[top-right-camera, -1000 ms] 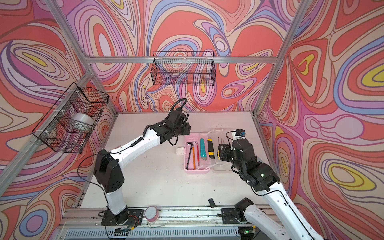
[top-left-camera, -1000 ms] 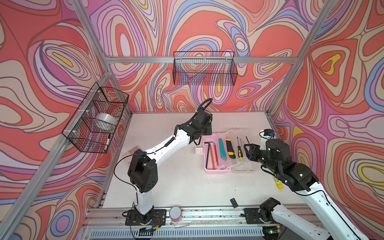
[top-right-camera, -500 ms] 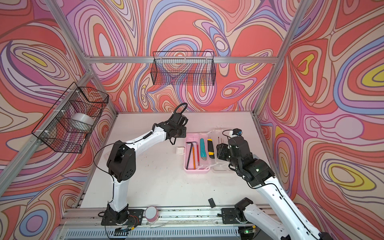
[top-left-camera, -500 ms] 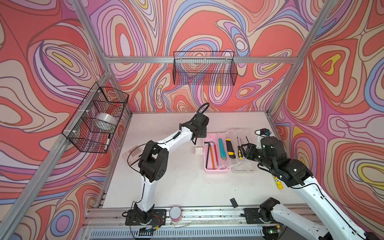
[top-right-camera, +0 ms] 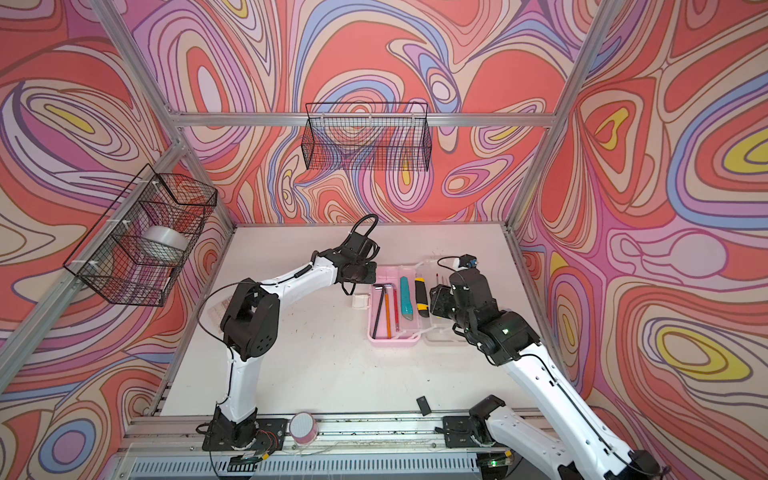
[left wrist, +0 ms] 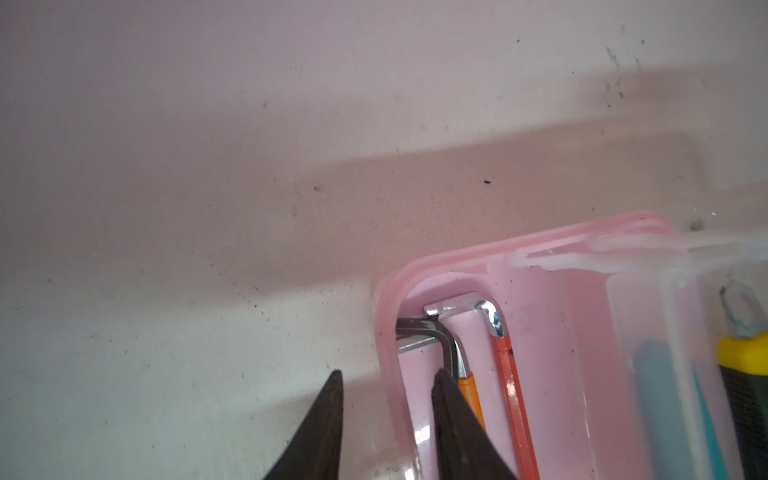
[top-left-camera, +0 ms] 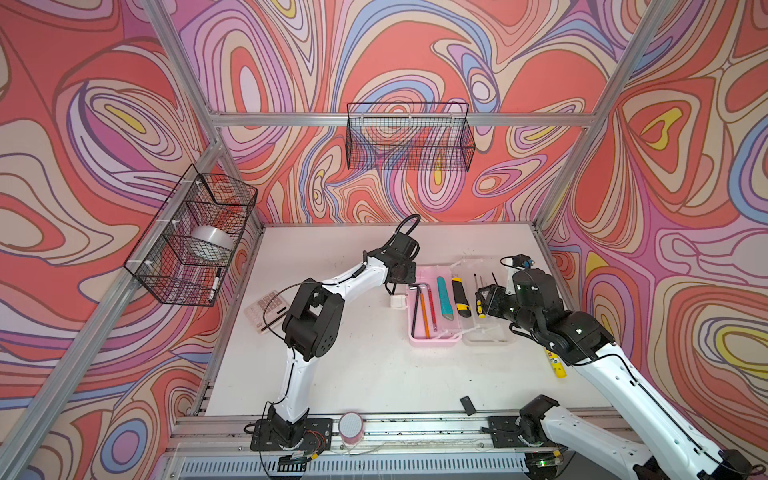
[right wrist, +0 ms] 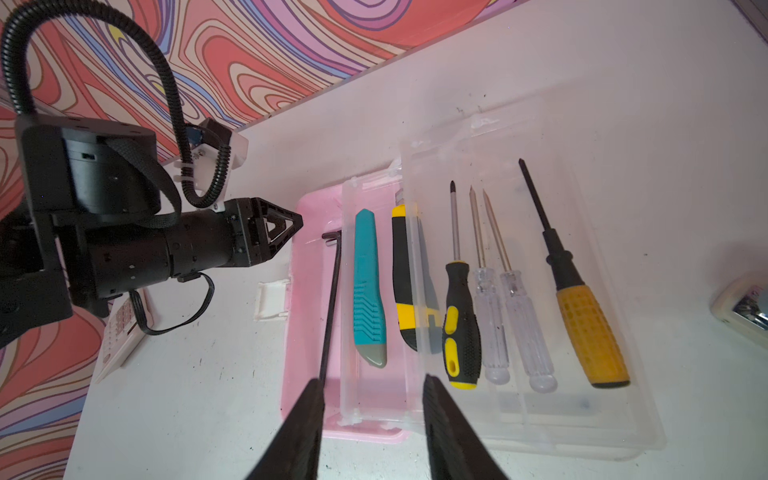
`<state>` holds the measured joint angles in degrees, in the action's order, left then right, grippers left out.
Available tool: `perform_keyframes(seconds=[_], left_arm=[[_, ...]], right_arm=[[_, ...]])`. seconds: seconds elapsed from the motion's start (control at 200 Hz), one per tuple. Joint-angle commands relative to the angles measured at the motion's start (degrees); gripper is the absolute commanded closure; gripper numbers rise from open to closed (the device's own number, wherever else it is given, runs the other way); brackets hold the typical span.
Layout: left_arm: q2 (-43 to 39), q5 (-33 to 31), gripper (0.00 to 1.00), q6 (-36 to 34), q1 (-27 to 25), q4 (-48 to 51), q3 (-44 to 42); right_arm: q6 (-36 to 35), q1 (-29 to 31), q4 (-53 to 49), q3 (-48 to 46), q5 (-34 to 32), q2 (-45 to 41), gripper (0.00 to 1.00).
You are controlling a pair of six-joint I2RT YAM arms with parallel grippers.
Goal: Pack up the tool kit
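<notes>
Left wrist view: showed the left gripper (left wrist: 388, 374) part-way open and holding nothing, one finger outside the side wall of the pink box (left wrist: 384, 324), the other inside it by the black hex key (left wrist: 424, 332).
Right gripper (right wrist: 372, 380): hung above the box's near end, jaws apart, nothing between them.
Box: lay open near the middle of the table (top-left-camera: 374, 374), clear lid (right wrist: 561, 419) folded flat beside the base, white latch (top-left-camera: 398, 302) on the outer side.
Already packed: black hex key, orange hex key, red hex key, teal utility knife (right wrist: 368, 282).
Doubtful: yellow-black utility knife (right wrist: 403, 270), lying along the seam between base and lid.
Left to pack: four screwdrivers (right wrist: 459, 316), lined up on the lid rather than in the base.
After that: lid to be swung over and latched.
Progress: judged somewhat past halfway.
</notes>
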<state>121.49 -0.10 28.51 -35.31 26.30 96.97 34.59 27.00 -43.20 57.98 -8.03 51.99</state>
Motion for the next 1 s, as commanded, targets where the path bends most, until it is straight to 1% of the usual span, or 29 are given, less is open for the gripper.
perform_keyframes(seconds=[0.0,0.09,0.185,0.406,0.651,0.811,0.911,0.996], left_arm=[[2.71,0.36,0.70,0.97,-0.20,0.45,1.02],[3.34,-0.15,0.74,1.59,-0.19,-0.05,1.42],[4.33,-1.19,0.81,2.22,-0.07,0.62,2.50],[4.11,-4.90,1.00,3.72,-0.02,1.77,2.86],[1.71,-8.55,1.00,6.28,1.72,2.12,0.02],[-1.41,-10.05,1.00,8.55,4.62,1.12,-4.48],[-3.79,-10.00,1.00,9.19,6.61,-0.58,-8.23],[-5.47,-9.31,1.00,8.43,8.07,-2.32,-10.74]], right_arm=[[-0.16,-0.28,1.01,-0.08,0.00,-0.36,0.59],[0.42,-0.27,1.69,-0.91,0.20,-0.46,0.59],[0.70,-0.28,2.19,-1.28,0.32,-0.35,0.59],[0.24,-0.23,1.94,-1.14,-0.19,0.04,0.59],[-0.83,-0.23,2.24,-2.52,-2.20,1.27,0.59],[-0.69,-0.61,2.19,-3.47,-3.04,0.65,0.58],[-0.10,-1.84,2.03,-4.07,-2.55,0.35,0.58],[-0.30,-3.75,3.12,-5.70,0.03,-0.81,0.58]])
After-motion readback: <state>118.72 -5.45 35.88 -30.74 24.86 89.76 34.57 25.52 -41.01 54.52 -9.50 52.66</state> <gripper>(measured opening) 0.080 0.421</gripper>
